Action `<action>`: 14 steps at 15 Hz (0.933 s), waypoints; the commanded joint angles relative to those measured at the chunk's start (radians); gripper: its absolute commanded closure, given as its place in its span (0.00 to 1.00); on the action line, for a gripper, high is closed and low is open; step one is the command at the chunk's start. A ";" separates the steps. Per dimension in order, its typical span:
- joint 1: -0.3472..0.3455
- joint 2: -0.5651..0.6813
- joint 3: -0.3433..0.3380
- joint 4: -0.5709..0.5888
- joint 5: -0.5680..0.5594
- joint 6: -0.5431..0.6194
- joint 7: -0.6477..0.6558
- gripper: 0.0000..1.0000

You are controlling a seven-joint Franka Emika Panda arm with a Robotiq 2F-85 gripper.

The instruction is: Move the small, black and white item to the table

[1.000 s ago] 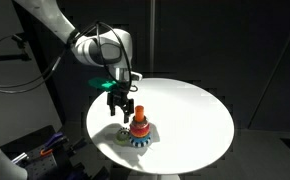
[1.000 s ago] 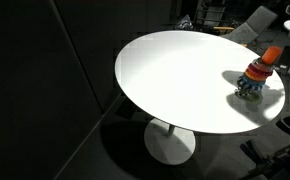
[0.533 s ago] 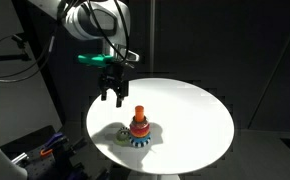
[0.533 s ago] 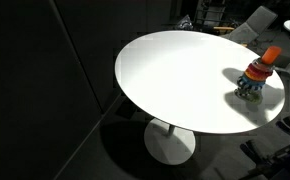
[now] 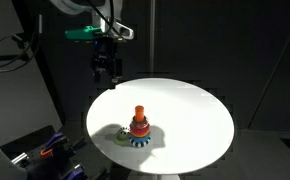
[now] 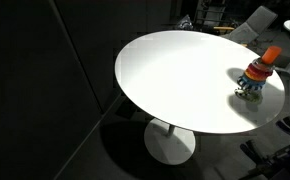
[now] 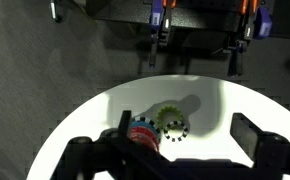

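Note:
The small black and white item (image 7: 175, 130) is a tiny checkered ring lying on the white round table (image 7: 225, 105), against a pale yellow-green ring (image 7: 169, 116) and beside the colourful stacked toy (image 7: 141, 133). In an exterior view the item (image 5: 119, 130) sits just left of the toy (image 5: 138, 127) near the table's front edge. My gripper (image 5: 105, 70) hangs high above the table, well above the toy. In the wrist view the gripper (image 7: 170, 150) is open and empty, with its fingers (image 7: 257, 138) wide apart.
The toy with its orange top (image 6: 257, 75) stands near the table's edge (image 6: 185, 130) in an exterior view. Dark curtains and floor surround the table. Equipment with cables (image 5: 45, 150) sits on the floor to the left of the table.
My gripper has risen from just beside the toy, almost straight up. The toy and the small pieces have not moved.

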 commanded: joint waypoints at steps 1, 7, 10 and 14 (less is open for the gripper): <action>-0.013 -0.078 0.007 0.021 0.022 -0.049 -0.012 0.00; -0.022 -0.197 -0.011 0.019 0.060 -0.024 -0.001 0.00; -0.027 -0.191 -0.003 0.017 0.051 -0.021 -0.002 0.00; -0.032 -0.219 -0.010 0.017 0.054 -0.022 -0.002 0.00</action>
